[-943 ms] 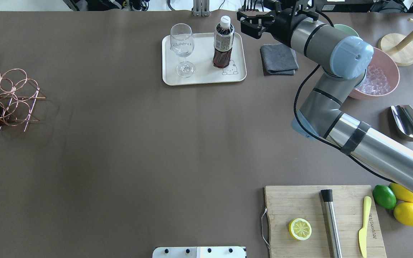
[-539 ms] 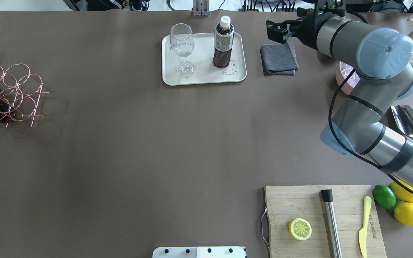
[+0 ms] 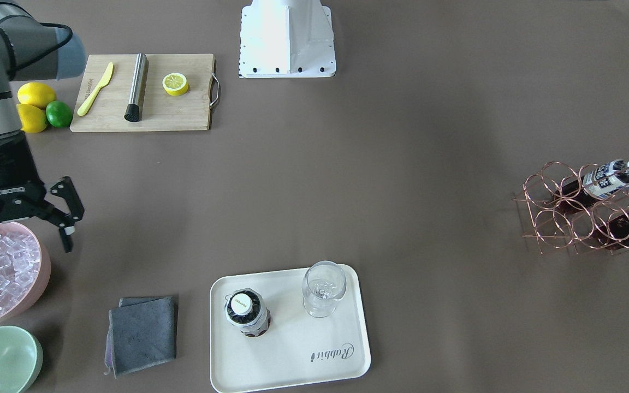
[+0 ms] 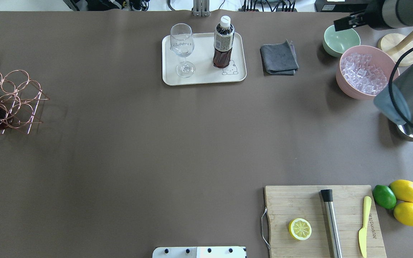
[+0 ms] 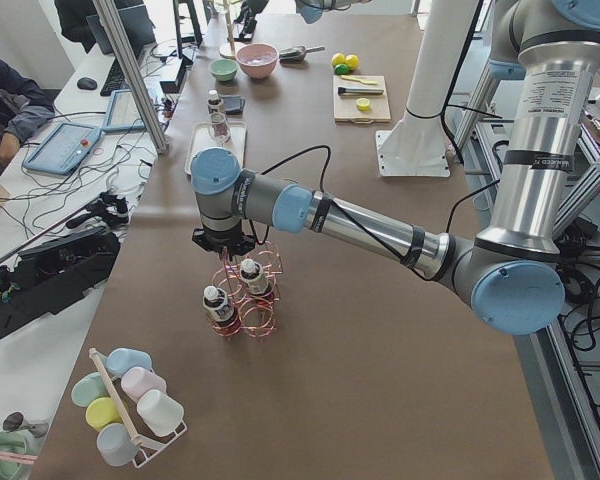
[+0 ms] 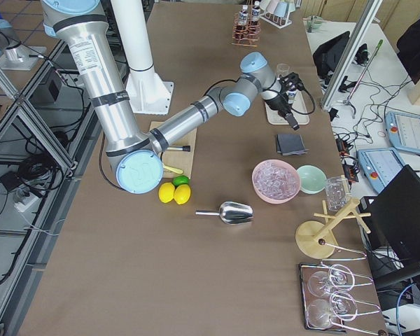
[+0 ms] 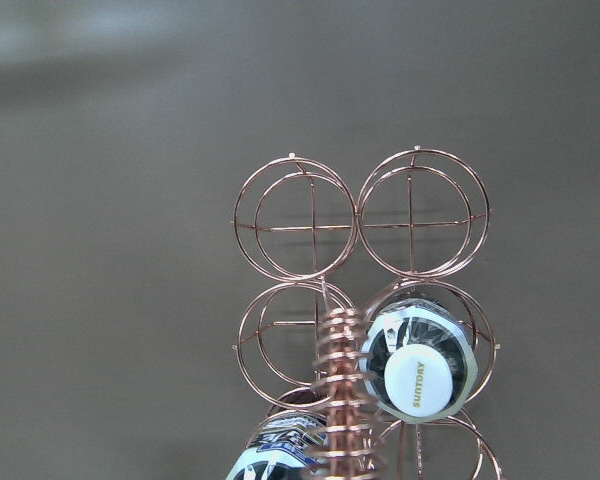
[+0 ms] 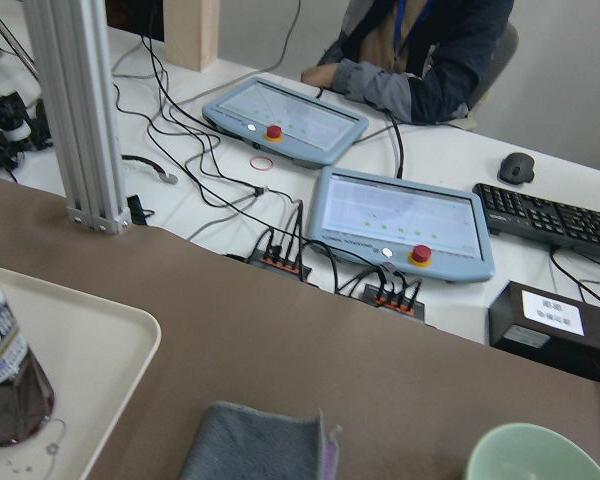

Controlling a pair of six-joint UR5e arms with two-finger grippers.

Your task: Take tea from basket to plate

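Since 0.9 s ago: the right arm has swung off the plate toward the right end of the worktop. The basket has shifted slightly. The tea bottle is unmoved, upright on the plate beside a glass.

Front view: right pincer released, fingers spread wide, hanging over the ice bowl. Two more bottles stand in the basket.

Overhead: only a bit of the right pincer shows, top right, by the green bowl.

Left side view: left pincer sits right over the basket. Clenched.

Right side view: right pincer raised, well apart from the basket.

Left wrist: looks along the basket's rings. One bottle's cap faces the camera; the second bottle is cut off at the bottom edge.

Right wrist: tea bottle base and plate corner at left, grey cloth at the bottom, green bowl rim bottom right.
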